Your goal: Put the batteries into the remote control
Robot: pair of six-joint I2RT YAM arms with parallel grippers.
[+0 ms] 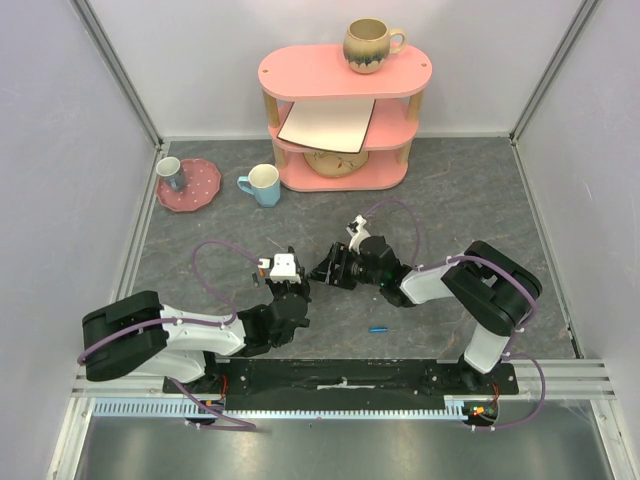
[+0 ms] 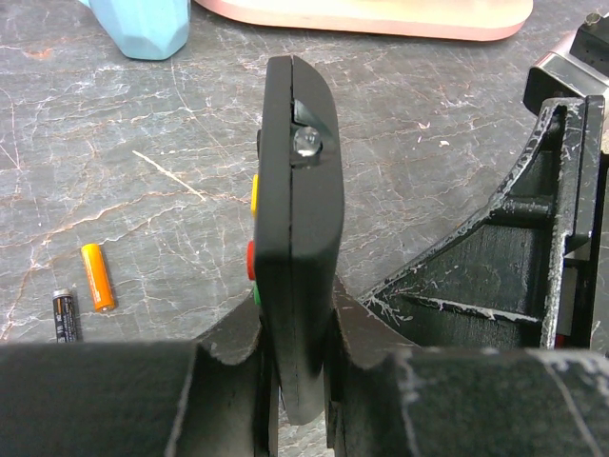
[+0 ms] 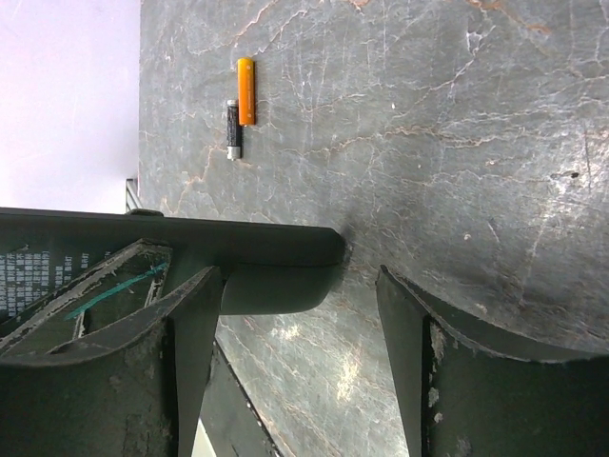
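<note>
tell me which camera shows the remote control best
Left wrist: the remote control stands edge-on, clamped in the left gripper, coloured buttons visible. Right wrist shows its dark back; in the top view it's too small to make out.

Both arms stand on a long black mounting plate (image 1: 345, 378). The left arm (image 1: 185, 335), at the left end of the plate, and the right arm (image 1: 495, 290), at its right end, have black joints with white links between them. A purple cable (image 1: 212, 245) loops along each arm. Farthest from the plate, each wrist carries a white block. The black fingers (image 2: 400, 381) are scratched pale at their edges.
</note>
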